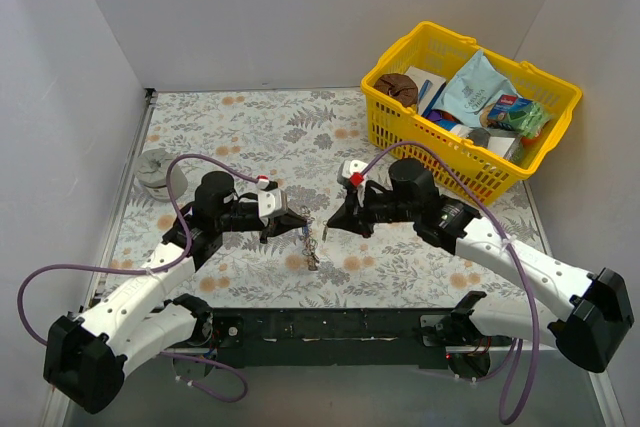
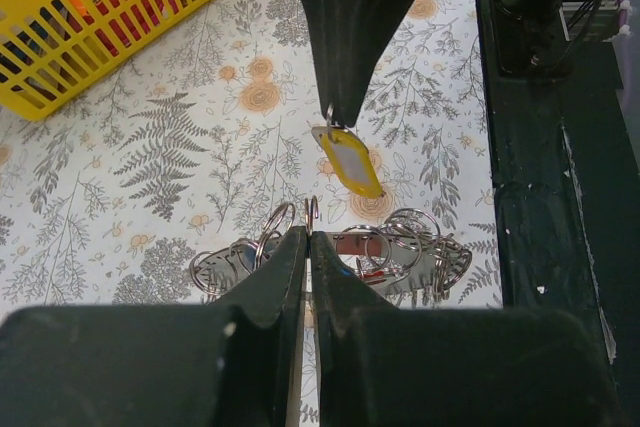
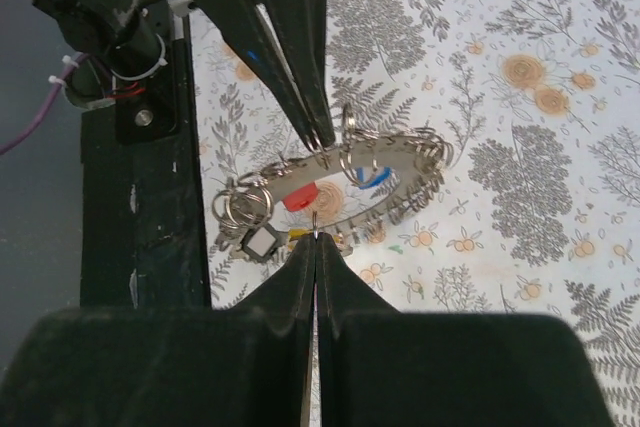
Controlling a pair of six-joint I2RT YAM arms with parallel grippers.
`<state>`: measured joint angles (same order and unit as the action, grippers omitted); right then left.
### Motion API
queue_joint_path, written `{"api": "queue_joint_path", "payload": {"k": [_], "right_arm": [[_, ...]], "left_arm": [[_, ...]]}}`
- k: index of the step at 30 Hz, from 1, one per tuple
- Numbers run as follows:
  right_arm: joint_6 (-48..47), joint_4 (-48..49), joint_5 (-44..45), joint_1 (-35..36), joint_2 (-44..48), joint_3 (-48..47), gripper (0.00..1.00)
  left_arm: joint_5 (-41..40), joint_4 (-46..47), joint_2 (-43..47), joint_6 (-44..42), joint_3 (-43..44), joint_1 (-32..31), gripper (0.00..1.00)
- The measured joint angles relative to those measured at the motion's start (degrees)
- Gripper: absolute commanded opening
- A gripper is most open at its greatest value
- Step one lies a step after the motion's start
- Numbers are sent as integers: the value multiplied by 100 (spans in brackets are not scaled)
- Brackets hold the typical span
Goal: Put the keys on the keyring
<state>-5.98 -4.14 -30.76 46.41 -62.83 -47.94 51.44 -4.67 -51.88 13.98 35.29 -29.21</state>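
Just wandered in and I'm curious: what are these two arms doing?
The left gripper is pinched shut on a ring sticking up from a bunch of rings. The right gripper, also shut, holds a yellow key tag by its little loop, right beside it. A red tag and a blue tag sit in the bunch.

Non-task items: yellow basket (image 1: 440,152), grey cyl. (image 1: 153,169), floral desk (image 1: 260,127).
Basket sits at far-right corner of desk, mesh-walled plastic w/ handles down, packed full: brown round item (image 1: 398,87) at its left end, lt-blue pouch (image 1: 478,87) in the middle, green packet (image 1: 520,117) toward the right, other boxes too small to ID. Grey cyl. stands upright at desk's left edge, well apart from basket. Desk cover has a grey-fern and orange-flower print. Plain white walls (image 1: 300,7) on three sides; black rail (image 1: 330,325) along near edge.
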Motion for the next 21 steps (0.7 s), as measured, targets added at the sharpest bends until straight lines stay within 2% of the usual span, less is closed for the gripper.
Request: {"api": "queue_joint_path", "payload": {"k": [11,21], "right_arm": [[195,317,-109,511,-306,-138,1],[280,417,240,638,-586,-319,1]], "left_arm": [[-4,-4,-122,55,0,0,0],[26,-7,-122,63,0,0,0]]}}
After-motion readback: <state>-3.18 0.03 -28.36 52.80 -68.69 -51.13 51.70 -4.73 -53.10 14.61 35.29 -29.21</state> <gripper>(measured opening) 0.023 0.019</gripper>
